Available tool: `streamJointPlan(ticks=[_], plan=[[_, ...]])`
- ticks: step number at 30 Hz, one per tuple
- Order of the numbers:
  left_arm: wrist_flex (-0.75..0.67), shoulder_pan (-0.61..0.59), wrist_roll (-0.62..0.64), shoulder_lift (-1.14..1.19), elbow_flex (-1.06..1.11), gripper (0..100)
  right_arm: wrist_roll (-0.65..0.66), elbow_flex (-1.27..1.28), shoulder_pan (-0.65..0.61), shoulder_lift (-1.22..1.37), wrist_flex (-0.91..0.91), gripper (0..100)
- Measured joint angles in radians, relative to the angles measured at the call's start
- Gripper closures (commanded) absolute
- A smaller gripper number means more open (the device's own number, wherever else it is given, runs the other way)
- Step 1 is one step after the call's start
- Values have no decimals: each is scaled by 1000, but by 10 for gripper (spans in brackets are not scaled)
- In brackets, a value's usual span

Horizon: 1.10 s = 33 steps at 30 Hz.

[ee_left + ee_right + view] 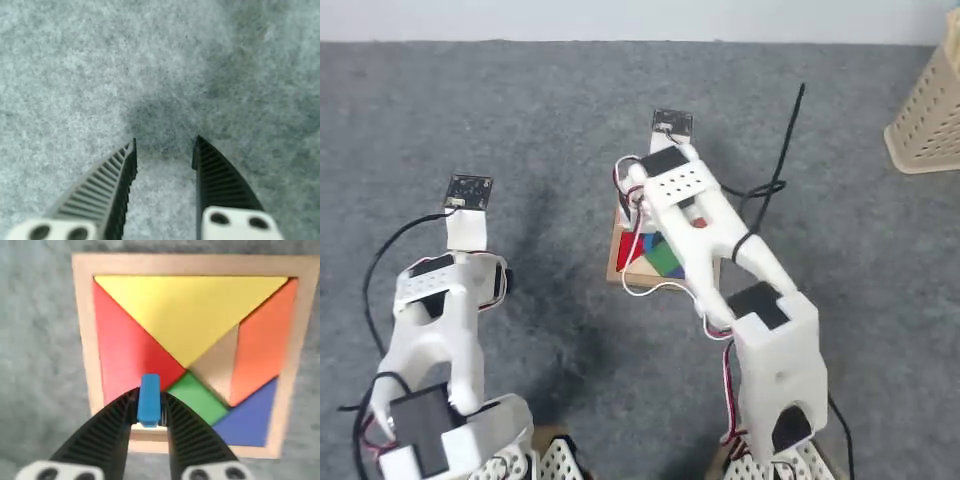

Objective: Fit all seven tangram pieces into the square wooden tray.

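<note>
The left arm (pixel 438 335) rises from its base at about 7 o'clock of the high view and stretches toward 12 o'clock. The left tool (pixel 165 144) points down, with its two ribbed fingers (pixel 112 180) spread well apart. The right arm (pixel 715 235) starts at about 5 o'clock and leans toward 11 o'clock with its wrist bent downward, and the right tool (pixel 149 399) is clamped on a small blue piece (pixel 149 385), one finger pressing each side.
</note>
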Motion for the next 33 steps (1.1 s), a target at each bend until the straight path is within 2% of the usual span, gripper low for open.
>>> streamJointPlan(ticks=[3, 9, 13, 17, 26, 31, 33], plan=[[0, 0, 0, 0, 0, 825, -81, -15, -31, 3, -14, 885], [0, 0, 0, 0, 0, 825, -95, -29, -38, 3, -15, 865], [0, 0, 0, 0, 0, 825, -37, -86, -28, 5, -11, 936], [0, 0, 0, 0, 0, 825, 25, -175, 35, 5, 40, 990], [0, 0, 0, 0, 0, 825, 244, -307, 66, 5, 107, 991], [0, 0, 0, 0, 0, 825, 574, -308, -48, 44, 109, 991], [0, 0, 0, 0, 0, 825, 664, -308, -86, 68, 124, 991]])
